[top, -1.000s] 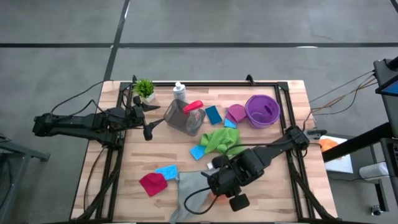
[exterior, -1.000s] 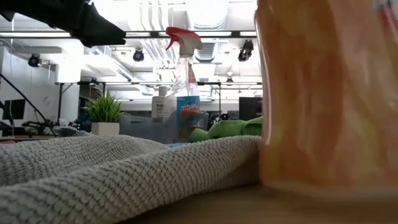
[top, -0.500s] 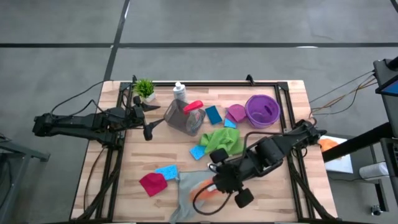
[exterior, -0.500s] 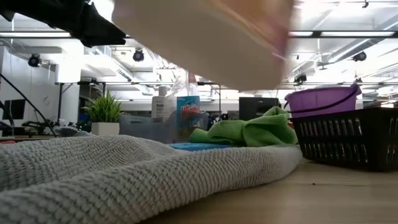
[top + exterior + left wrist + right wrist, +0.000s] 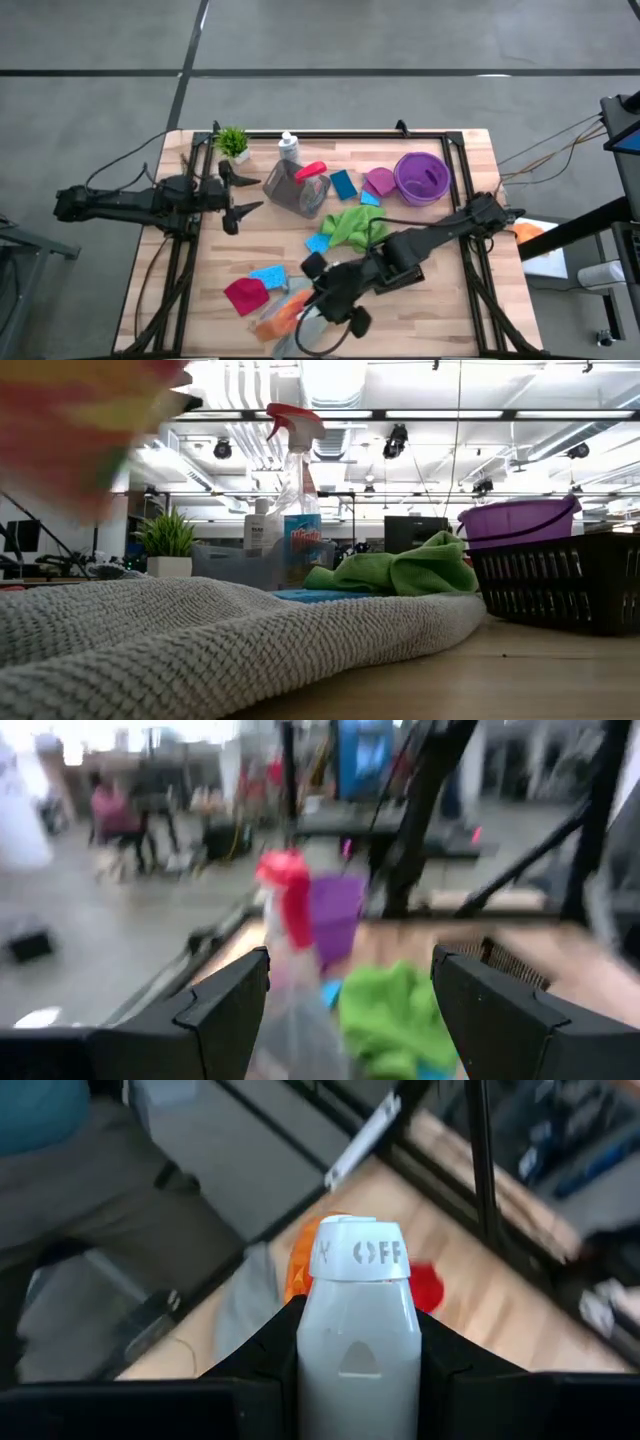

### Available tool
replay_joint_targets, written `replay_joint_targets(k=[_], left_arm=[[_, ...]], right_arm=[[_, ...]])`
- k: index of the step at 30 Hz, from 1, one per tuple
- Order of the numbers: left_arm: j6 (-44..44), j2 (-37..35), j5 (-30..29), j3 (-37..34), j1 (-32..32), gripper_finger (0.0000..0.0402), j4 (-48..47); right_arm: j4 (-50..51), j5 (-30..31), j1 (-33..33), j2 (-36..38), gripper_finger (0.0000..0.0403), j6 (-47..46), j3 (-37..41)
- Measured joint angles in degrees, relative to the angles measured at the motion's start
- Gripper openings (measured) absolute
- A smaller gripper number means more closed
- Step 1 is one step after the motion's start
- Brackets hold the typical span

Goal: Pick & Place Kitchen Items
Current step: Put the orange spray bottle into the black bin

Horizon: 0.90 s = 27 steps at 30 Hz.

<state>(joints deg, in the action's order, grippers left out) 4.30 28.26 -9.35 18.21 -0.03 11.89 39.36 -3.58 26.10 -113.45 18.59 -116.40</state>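
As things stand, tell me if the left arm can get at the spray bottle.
Probably yes. The left gripper hangs open beside the spray bottle, which stands in the grey bin. The right gripper, shut on the orange-and-white bottle, is well away.

Table [image 5: 470,150]: light wood.
Potted plant [image 5: 233,142]: at the table's far left corner.
Purple bowl [image 5: 421,178]: near the table's far right corner.

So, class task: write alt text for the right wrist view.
The right gripper holds an orange-and-white bottle by its white cap, marked OFF, above the wooden table. A grey cloth and red cloth lie below.
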Motion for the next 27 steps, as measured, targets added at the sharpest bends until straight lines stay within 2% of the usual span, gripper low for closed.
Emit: replay_joint_targets(k=[2,4,8,10,13,16,27], left_arm=[[0.5,-2.4,-0.1,-3.1,0.2,0.0278,3.6],[1.0,-5.2,-0.5,-3.9,0.9,0.0278,2.6],[0.0,-10.9,-1.2,-1.7,2.0,0.0278,-8.6],[-1.0,-13.4,-1.6,-0.4,2.0,0.0278,-13.9],[-1.6,-16.6,-2.9,0.8,2.0,0.0278,-20.0],[-2.3,-18.8,-5.0,1.2,2.0,0.0278,-23.4],[-2.9,-18.2,-6.8,1.2,2.0,0.0278,-23.1]], right_arm=[[-9.1,-2.7,-1.0,0.0,0.0101,1.3,4.8],[-18.4,-4.2,-2.2,0.0,0.0101,2.4,9.7],[-30.9,-7.2,-5.0,0.2,0.0101,3.3,16.0],[-33.7,-7.9,-6.4,0.4,0.0101,3.8,17.7],[-32.4,-7.8,-8.4,0.4,0.0101,4.8,18.2],[-27.0,-6.7,-10.4,0.9,0.0101,6.5,17.0],[-10.2,-0.7,-17.9,7.2,0.0101,15.7,9.1]])
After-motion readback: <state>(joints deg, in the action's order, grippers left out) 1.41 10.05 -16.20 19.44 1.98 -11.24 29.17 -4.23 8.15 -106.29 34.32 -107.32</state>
